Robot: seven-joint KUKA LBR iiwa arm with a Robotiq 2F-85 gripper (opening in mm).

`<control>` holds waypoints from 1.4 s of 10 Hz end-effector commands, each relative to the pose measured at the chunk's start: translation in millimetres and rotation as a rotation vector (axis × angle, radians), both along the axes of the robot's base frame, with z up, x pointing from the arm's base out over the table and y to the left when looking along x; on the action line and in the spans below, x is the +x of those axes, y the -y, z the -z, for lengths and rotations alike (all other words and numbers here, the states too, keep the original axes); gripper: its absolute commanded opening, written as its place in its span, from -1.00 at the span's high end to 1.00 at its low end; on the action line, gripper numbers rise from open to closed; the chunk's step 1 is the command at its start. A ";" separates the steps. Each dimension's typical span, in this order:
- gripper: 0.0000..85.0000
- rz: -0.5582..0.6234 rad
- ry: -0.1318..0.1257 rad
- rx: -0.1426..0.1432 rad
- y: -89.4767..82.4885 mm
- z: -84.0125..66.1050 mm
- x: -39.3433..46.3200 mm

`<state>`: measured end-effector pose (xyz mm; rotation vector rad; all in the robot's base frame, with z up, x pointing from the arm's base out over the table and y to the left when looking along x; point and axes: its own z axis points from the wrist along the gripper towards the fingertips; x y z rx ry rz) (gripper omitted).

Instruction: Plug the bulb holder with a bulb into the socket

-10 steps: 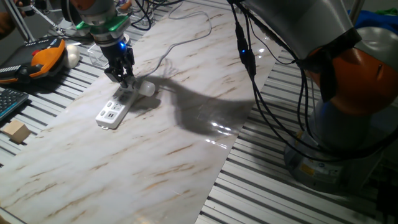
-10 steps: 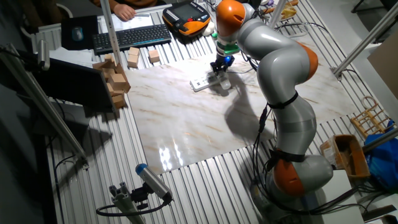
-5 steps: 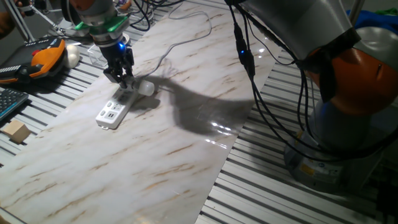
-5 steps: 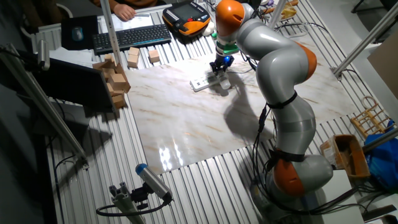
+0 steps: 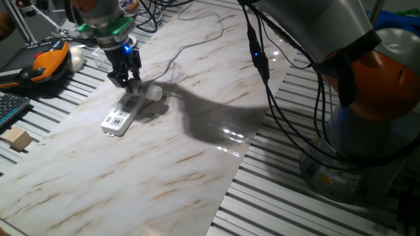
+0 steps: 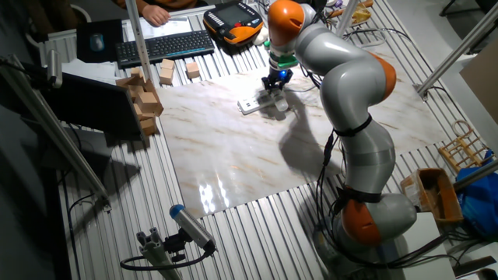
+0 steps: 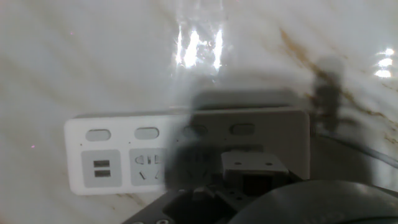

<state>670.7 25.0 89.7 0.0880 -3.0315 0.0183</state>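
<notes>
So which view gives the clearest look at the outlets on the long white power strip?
The hand view: the long white power strip spans over half the frame's width, with its USB ports, outlet holes and buttons readable, though shadow covers its right half. One fixed view shows the strip small under the gripper; the other fixed view shows it larger.

This was a robotics lab or test workshop. A marble-patterned board point(image 6: 257, 148) lay on a slatted aluminium bench point(image 6: 233, 233), with a keyboard point(image 6: 163, 47), an orange teach pendant point(image 6: 233, 19), wooden blocks point(image 6: 144, 97), loose cables point(image 5: 289, 111) and what seemed a tripod-mounted camera point(image 6: 187, 225) around it.
</notes>
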 end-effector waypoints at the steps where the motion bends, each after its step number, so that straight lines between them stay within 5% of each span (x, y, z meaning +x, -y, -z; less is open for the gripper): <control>1: -0.60 -0.002 0.000 0.001 -0.5 -3.2 -0.3; 3: -0.60 -0.006 -0.022 0.002 1.0 -30.5 -4.7; 4: -0.20 -0.026 -0.029 0.017 4.2 -45.5 -7.6; 7: 1.00 -0.111 -0.060 0.128 17.7 -75.6 -13.7; 10: 1.00 -0.135 -0.023 0.123 23.5 -106.1 -29.9; 12: 1.00 -0.160 0.031 0.118 22.0 -111.8 -37.8; 14: 1.00 -0.161 0.034 0.127 18.7 -115.2 -44.9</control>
